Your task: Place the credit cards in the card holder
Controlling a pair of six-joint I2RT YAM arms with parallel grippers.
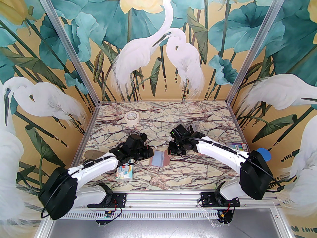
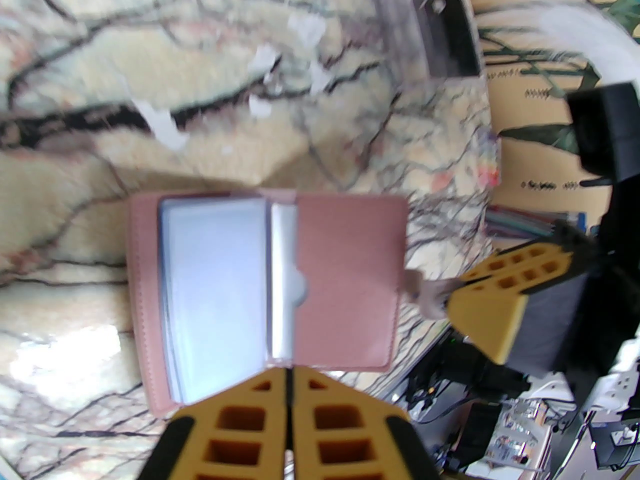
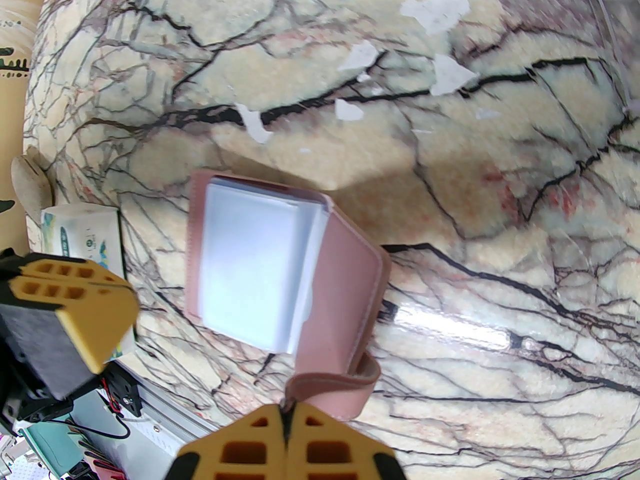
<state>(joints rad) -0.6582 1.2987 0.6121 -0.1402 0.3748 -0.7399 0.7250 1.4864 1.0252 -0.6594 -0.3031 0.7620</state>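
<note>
Right pincer (image 3: pixel 285 410) is closed tight on the pink strap (image 3: pixel 332 393) of the card holder (image 3: pixel 345 278), which lies open on the marble counter (image 3: pixel 500 168) just ahead of it. Left pincer (image 2: pixel 289 375) is closed too, its tips at the holder's opposite edge; whether it grips anything cannot be told. Pale blue-grey pockets (image 2: pixel 215 293) face up between the two, contents unclear. Well beyond the left pincer, a clear box (image 2: pixel 440 33) holds something dark and flat. A tissue pack (image 3: pixel 85 233) lies beside the left pincer.
</note>
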